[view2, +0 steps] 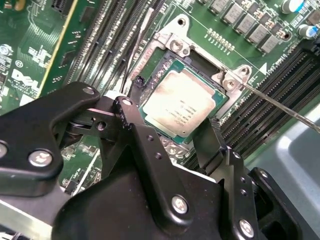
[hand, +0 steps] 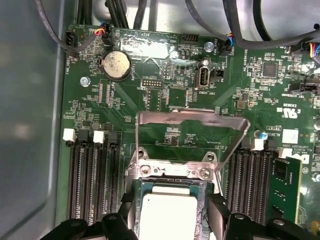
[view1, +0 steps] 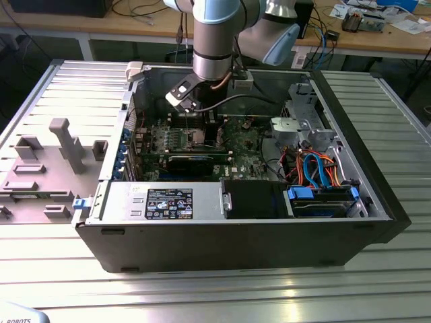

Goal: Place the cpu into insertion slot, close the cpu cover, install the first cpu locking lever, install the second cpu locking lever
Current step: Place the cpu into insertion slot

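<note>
- In the exterior view, an open computer case [view1: 236, 245] is seen lying on a ribbed metal worktop [view1: 202, 296]. The arm [view1: 214, 40] is lowered into it over the green circuit board [view1: 246, 145].
- A black-and-white sticker [view1: 170, 203] is fixed to the metal housing at the near side of the case. Its print cannot be made out.
- A grey moulded tray [view1: 47, 168] is set on the worktop at the exterior view's left of the case. Wooden benches [view1: 377, 37] strewn with cables are seen behind.
- In the second wrist view, the claw [view2: 167, 117] is clamped on the cpu [view2: 182, 100], with a black finger against each of two opposite edges.
- The cpu is held level at the insertion slot [view2: 171, 44], within its silvery rim. Whether it is fully seated cannot be told. Faint print is carried on its metal top, too pale to be read.
- A thin locking lever [view2: 280, 102] is seen running out from a corner of the slot, across the black memory slots [view2: 285, 75].
- In the first wrist view, the cpu cover [hand: 192, 116] is seen raised open beyond the slot, with the board visible through its window.
- A round coin cell [hand: 116, 65] is mounted on the board. Small white lettering is printed across the board.
</note>
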Controlling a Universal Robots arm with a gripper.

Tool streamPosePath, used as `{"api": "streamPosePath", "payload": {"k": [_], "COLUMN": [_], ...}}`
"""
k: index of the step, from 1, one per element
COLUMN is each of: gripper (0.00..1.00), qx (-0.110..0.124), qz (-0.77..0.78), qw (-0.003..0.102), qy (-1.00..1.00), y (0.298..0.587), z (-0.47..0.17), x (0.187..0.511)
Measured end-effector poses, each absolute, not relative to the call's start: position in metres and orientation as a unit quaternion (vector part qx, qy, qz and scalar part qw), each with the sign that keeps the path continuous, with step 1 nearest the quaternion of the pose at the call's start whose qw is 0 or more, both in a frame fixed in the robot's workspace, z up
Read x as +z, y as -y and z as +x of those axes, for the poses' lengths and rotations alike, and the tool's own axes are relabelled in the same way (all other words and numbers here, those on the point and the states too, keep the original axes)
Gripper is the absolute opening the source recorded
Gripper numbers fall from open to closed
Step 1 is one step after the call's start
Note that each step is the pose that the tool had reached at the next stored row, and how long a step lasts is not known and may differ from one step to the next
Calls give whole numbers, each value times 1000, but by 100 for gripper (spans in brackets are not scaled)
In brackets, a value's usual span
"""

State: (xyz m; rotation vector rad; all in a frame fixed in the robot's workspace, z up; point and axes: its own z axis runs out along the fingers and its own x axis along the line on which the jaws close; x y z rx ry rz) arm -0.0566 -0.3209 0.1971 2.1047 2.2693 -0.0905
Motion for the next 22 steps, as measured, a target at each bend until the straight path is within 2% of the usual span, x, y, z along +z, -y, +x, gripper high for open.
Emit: {"api": "streamPosePath", "payload": {"k": [5, 22], "gripper": [68, 68], "qx": [-33, -32], "qz": [665, 665], "qw": [27, 26], "qy": [-746, -746], "y": [321, 323], "z": [-57, -57], "x": [197, 201]}}
